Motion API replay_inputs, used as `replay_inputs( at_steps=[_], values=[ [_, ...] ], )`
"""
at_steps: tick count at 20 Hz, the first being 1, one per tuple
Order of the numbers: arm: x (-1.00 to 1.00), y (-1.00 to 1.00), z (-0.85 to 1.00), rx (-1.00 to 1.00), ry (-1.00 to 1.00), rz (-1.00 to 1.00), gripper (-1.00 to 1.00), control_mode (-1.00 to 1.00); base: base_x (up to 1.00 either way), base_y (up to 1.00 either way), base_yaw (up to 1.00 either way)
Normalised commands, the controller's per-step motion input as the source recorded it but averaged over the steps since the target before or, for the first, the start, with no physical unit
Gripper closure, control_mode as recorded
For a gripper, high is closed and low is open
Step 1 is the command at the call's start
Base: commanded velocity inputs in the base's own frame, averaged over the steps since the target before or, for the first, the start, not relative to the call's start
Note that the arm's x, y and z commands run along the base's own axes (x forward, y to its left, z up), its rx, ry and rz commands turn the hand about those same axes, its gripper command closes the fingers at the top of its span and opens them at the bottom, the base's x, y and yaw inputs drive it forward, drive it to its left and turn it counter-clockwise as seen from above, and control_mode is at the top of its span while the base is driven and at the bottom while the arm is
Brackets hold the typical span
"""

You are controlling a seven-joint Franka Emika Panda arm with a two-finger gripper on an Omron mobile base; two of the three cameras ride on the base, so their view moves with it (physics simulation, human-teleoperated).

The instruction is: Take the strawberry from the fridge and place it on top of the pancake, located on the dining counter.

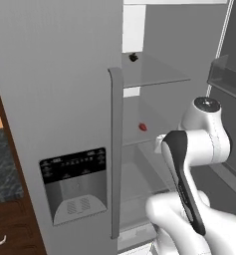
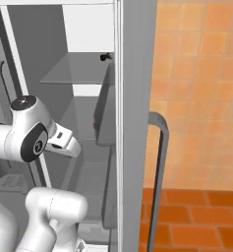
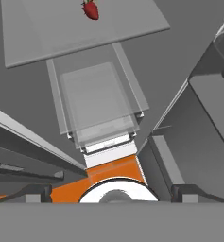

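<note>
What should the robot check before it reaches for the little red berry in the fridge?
1. Fridge door open: ok, shelves show.
2. Strawberry in sight on the middle glass shelf: ok.
3. End effector open: ok, and it holds nothing.
4. End effector lined up with the berry: not ok, the berry sits at the top edge of the hand view.
5. Small black item on the upper shelf out of the way: ok.

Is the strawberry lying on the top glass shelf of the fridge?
No, the strawberry lies on the lower glass shelf, while a small blackish item sits on the top shelf.
</note>
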Motion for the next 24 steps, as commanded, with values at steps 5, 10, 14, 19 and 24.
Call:
replay_inputs(
  at_steps=[5,10,14,19,24],
  values=[
    [0.0,0.0,0.0,0.0,0.0,0.0,-1.0,1.0,0.51,-0.23,0.09],
    [0.0,0.0,0.0,0.0,0.0,0.0,-1.0,1.0,0.11,0.0,0.01],
    [0.17,-0.01,0.0,0.0,0.0,0.02,-1.0,-1.0,0.1,0.0,0.0],
    [0.52,-0.09,-0.01,0.0,-0.05,0.12,-1.0,-1.0,0.0,0.0,0.0],
    [0.71,-0.1,-0.18,0.0,-0.13,0.17,-1.0,-1.0,0.0,0.0,0.0]
  ],
)
